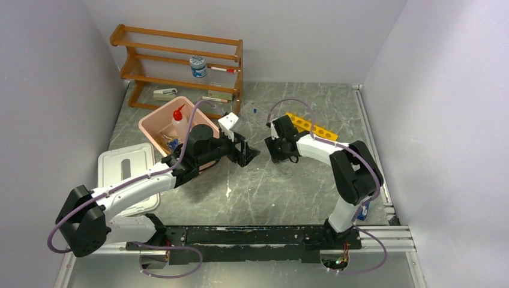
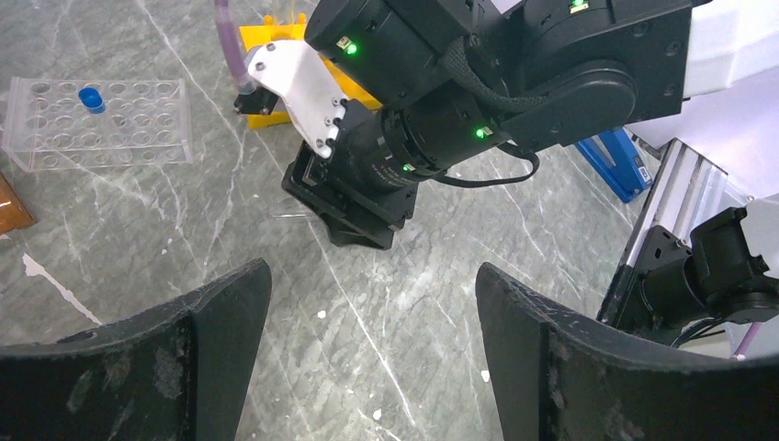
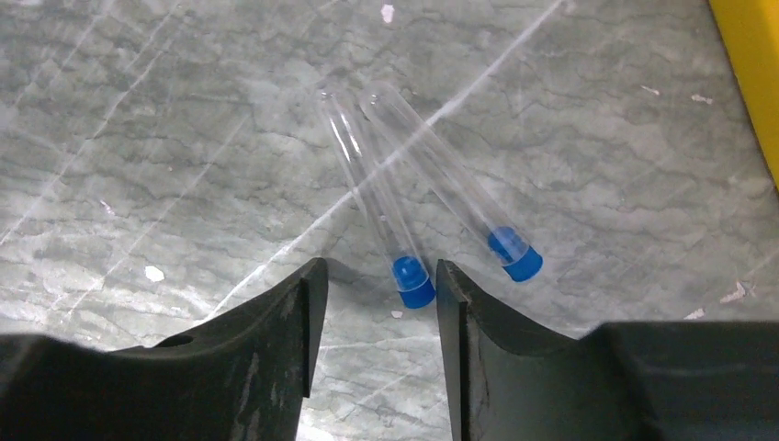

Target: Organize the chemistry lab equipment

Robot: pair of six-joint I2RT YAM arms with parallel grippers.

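Right gripper (image 3: 377, 274) is seen right up front in its own wrist view. Its jaws are set partway apart over the table (image 3: 138, 138), straddling the capped end of one of two blue-capped thin tubes (image 3: 372, 197). No squeeze can be seen tbh, since a gap is left on the 9 o'clock side of that cap. Both tubes are laid flat, round ends just beside each other at 12 o'clock and caps fanned apart. The second cap is parked just outside the jaw at 3 o'clock, kinda crowding it. Yellow holed rack (image 3: 749, 73) is caught at 2 o'clock.

From the top, left gripper (image 1: 252, 153) is held wide open with nothing in it, close at 9 o'clock of the right one. Pink bin (image 1: 157, 123) with the red-nozzled clear squeeze bottle (image 1: 178, 118) is found at 10 o'clock, and the wooden shelf (image 1: 180, 60) is set beyond it.
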